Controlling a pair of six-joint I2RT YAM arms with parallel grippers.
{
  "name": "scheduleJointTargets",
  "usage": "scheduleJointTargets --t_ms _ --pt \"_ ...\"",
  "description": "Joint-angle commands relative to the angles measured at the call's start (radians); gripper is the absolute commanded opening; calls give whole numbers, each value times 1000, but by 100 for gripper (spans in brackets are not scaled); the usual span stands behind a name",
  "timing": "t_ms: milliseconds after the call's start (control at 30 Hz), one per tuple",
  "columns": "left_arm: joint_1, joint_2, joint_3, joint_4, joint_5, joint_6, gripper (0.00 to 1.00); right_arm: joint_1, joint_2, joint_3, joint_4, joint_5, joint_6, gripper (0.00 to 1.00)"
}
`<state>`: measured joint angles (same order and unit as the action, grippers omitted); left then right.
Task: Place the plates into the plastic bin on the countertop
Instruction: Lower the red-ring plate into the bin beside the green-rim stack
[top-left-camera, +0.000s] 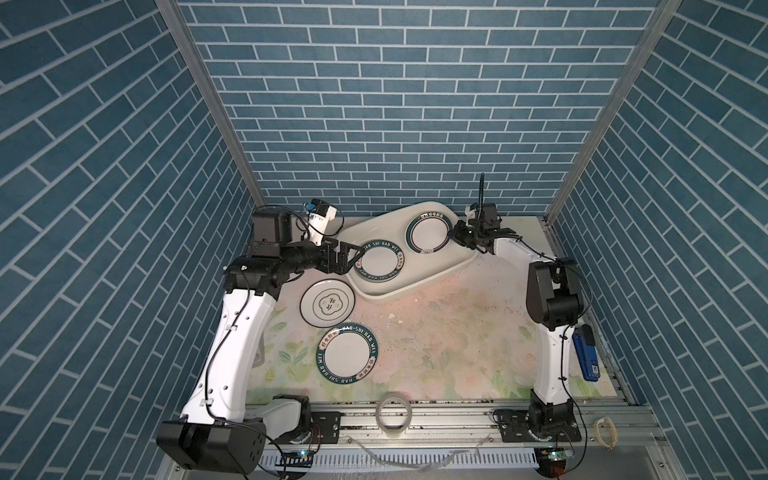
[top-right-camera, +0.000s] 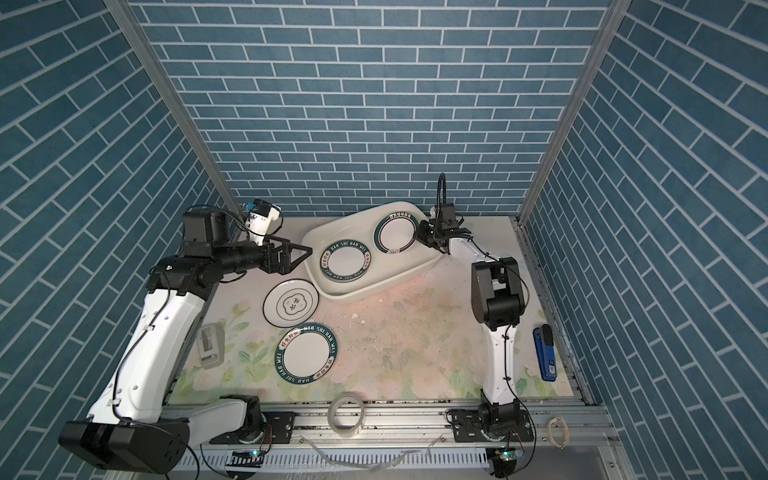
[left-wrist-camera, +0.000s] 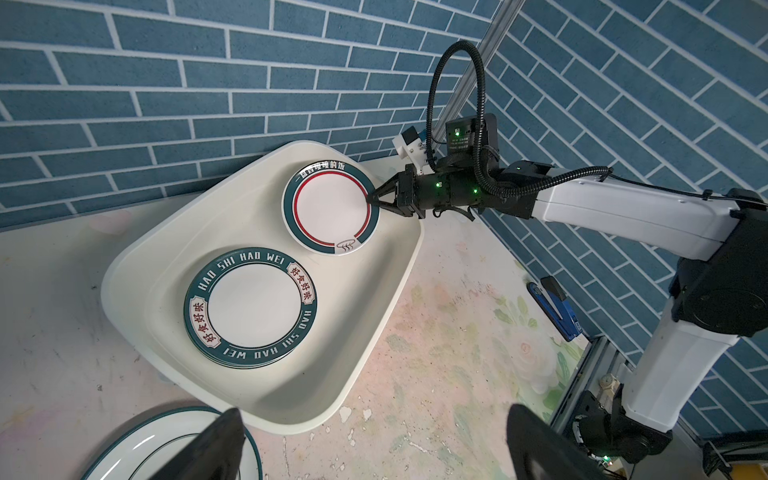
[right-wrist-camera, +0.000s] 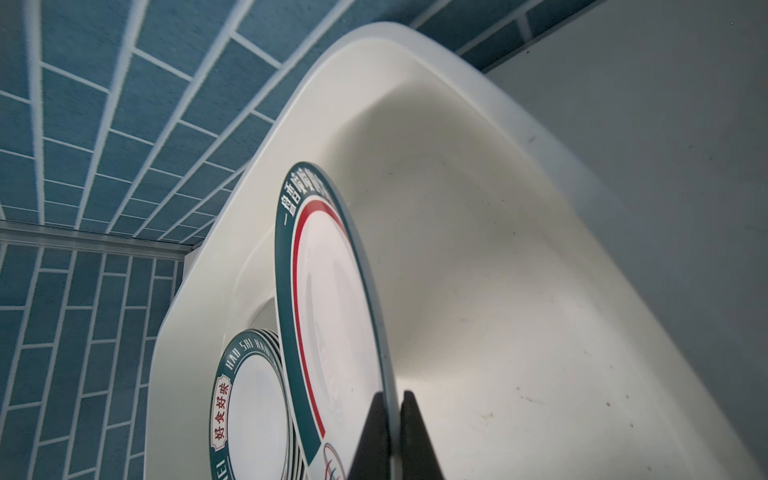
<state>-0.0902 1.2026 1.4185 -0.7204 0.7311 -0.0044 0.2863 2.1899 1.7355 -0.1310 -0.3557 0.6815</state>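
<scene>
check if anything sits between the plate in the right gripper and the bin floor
Nothing visible. The right gripper pinches the rim of the red-ringed plate over a bare end of the plastic bin; the stack of lettered plates sits beside it, not underneath.

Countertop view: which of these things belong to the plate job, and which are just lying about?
Job: bin; red-ringed plate in the right gripper; lettered plate stack in the bin; emblem plate and lettered plate on the countertop.
Lying about: tape roll; blue stapler; small grey gadget.
</scene>
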Motion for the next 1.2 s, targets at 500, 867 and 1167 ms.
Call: scheduleJointTargets --t_ms 500,867,1167 --pt "0 -6 -7 18 34 4 100 42 136 183 -77 113 7 0" --pt "0 1 -1 16 37 4 100 40 157 193 -75 116 22 0" --pt "0 0 0 16 44 4 99 40 176 195 -78 113 36 0"
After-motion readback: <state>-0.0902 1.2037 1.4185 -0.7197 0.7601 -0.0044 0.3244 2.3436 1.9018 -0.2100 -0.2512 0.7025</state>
